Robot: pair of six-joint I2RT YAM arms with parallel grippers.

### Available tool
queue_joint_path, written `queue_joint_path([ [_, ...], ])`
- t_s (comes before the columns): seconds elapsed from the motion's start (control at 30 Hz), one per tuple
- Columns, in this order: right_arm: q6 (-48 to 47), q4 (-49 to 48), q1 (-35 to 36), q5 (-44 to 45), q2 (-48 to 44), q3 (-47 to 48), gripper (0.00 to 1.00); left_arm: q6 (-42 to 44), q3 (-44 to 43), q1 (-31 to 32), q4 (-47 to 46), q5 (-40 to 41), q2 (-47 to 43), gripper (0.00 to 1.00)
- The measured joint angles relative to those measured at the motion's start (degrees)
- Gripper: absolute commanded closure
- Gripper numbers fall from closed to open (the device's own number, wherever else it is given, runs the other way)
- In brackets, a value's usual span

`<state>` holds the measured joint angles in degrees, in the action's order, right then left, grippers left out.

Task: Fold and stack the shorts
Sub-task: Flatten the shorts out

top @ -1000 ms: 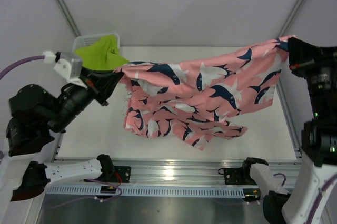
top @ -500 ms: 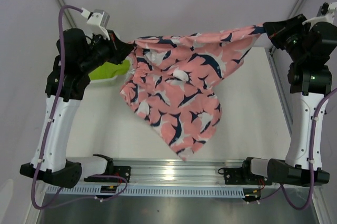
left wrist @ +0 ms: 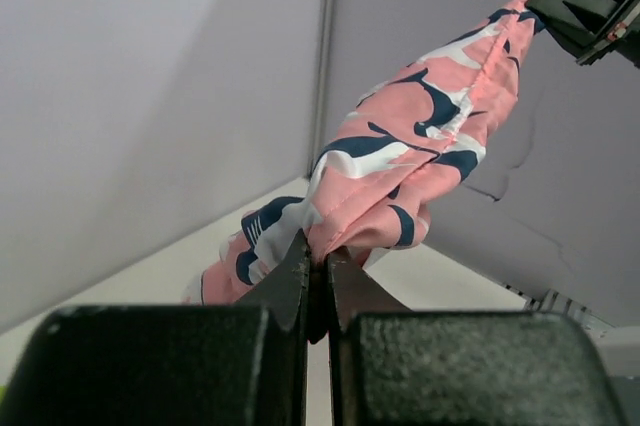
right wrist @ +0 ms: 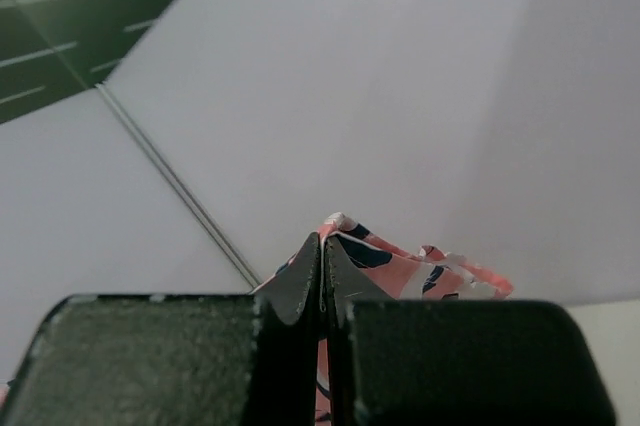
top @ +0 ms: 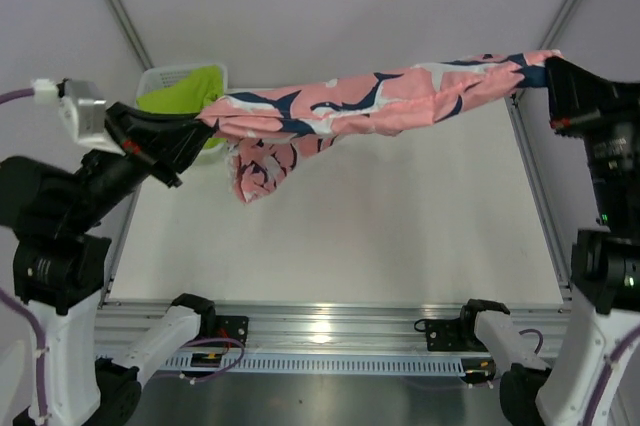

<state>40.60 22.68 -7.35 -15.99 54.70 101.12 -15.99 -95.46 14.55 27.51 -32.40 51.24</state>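
Observation:
The coral-pink shorts (top: 380,98) with navy and white print hang stretched in the air between both arms, bunched into a band, one end drooping at the left (top: 262,171). My left gripper (top: 200,126) is shut on their left end; in the left wrist view its jaws pinch the pink cloth (left wrist: 400,176) at the tips (left wrist: 317,254). My right gripper (top: 548,74) is shut on the right end, with cloth (right wrist: 400,264) pinched at its tips (right wrist: 322,243). The lime-green shorts (top: 185,94) lie in the basket at the back left.
A white mesh basket (top: 160,76) stands at the table's back left corner. The white table top (top: 380,226) lies below the hanging cloth. A metal rail (top: 330,326) with the arm bases runs along the near edge.
Both arms swung the pink shorts up and out: the cloth went from hanging broad over the table to a taut, bunched band held high. Both grips stayed shut.

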Motion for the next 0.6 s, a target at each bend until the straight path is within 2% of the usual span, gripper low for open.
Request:
queue_joint_path([
  [0.13,-0.37,0.00,0.00,1.38,-7.50,2.16,1.00,-1.07,-0.63,0.00,-2.25,-1.29,-4.11,1.00],
  [0.27,-1.29,1.40,-0.07,2.97,-8.31,10.32,1.00,-2.34,-4.20,0.00,-2.01,-1.88,-3.15,1.00],
  [0.4,-2.08,8.15,-0.39,3.56,-1.53,24.79,1.00,-3.98,-13.46,0.00,0.44,-1.95,2.93,1.00],
  [0.5,-2.29,12.26,-0.50,2.95,6.69,34.73,1.00,-5.42,-15.65,0.00,0.13,-0.92,6.97,1.00],
  [0.6,-2.27,12.57,-0.50,1.51,9.97,27.89,1.00,-7.04,-10.43,-0.02,-1.53,0.22,8.87,1.00],
])
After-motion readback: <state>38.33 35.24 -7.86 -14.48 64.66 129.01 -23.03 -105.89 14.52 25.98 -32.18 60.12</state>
